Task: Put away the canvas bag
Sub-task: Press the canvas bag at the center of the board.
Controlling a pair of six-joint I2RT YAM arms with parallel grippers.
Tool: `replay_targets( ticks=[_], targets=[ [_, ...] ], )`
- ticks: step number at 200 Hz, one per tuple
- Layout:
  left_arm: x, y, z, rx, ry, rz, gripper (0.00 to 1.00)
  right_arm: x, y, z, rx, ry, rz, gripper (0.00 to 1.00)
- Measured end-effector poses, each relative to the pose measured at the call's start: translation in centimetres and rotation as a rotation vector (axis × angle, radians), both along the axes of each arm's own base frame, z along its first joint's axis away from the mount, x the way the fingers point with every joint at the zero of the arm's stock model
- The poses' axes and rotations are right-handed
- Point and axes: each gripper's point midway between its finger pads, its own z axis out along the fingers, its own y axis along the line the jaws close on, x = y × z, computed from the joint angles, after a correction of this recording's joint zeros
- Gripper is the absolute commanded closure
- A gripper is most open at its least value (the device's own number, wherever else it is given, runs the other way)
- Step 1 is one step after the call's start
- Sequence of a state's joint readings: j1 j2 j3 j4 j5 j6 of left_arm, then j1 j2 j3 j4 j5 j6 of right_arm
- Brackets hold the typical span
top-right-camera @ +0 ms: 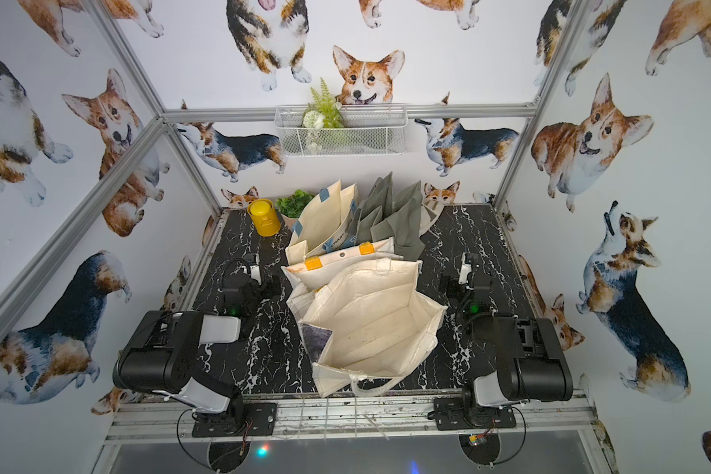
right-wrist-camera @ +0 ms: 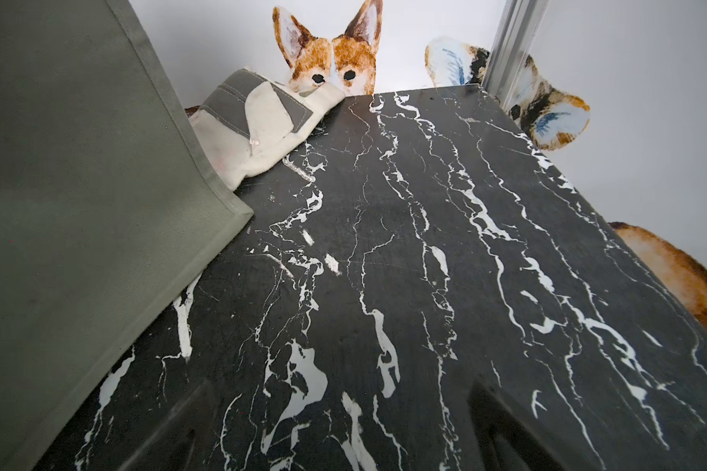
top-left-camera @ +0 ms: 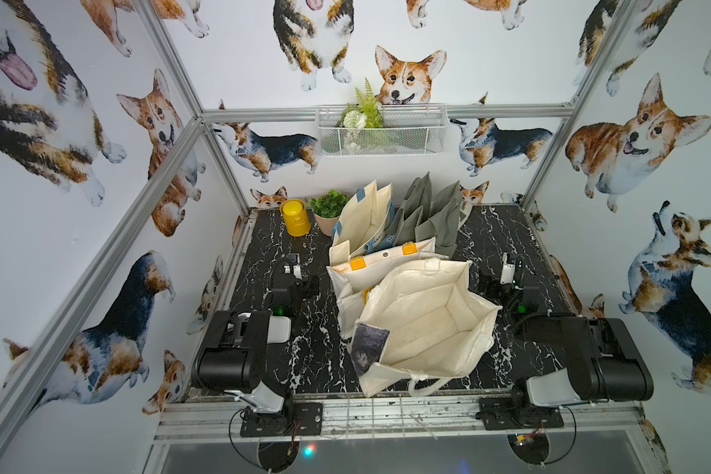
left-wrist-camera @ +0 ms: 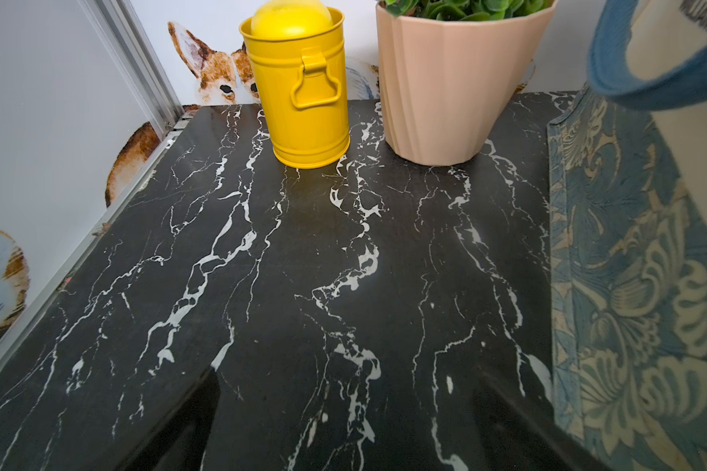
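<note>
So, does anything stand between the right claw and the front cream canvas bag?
Nothing visible does. The right claw is open over bare marble tabletop, beside the front cream canvas bag; the grey bags stand farther back.

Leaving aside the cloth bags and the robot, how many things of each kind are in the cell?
Yellow metal can: 1
Potted plant in pink pot: 1
Hanging white wire basket: 1
Bunch of greenery in that basket: 1
Total: 4
</note>
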State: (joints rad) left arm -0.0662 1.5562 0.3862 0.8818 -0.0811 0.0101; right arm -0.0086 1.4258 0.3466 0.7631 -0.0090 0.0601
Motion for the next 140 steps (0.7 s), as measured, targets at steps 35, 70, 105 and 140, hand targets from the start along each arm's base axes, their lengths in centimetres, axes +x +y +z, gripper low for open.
replay_targets(
  ticks=[35, 70, 105, 140],
  targets=[
    [-1.3, -0.3, 3.3, -0.008, -0.085, -0.027, 0.06, -1.4, -0.2, 5.7, 0.007, -0.117, -0.019, 0.00],
    [-3.0, -0.6, 9.8, 0.007, -0.194, -0.058, 0.04, -4.9, -2.2, 14.6, 0.024, -0.233, -0.143, 0.00],
    [-4.5, -2.2, 19.6, 0.045, -0.316, -0.169, 0.08, -8.8, -2.5, 19.9, 0.071, -0.192, -0.175, 0.05],
    [-4.9, -6.0, 26.6, 0.024, -0.284, -0.393, 0.20, -10.8, -1.9, 22.9, 0.118, 0.001, -0.176, 0.04]
  ],
)
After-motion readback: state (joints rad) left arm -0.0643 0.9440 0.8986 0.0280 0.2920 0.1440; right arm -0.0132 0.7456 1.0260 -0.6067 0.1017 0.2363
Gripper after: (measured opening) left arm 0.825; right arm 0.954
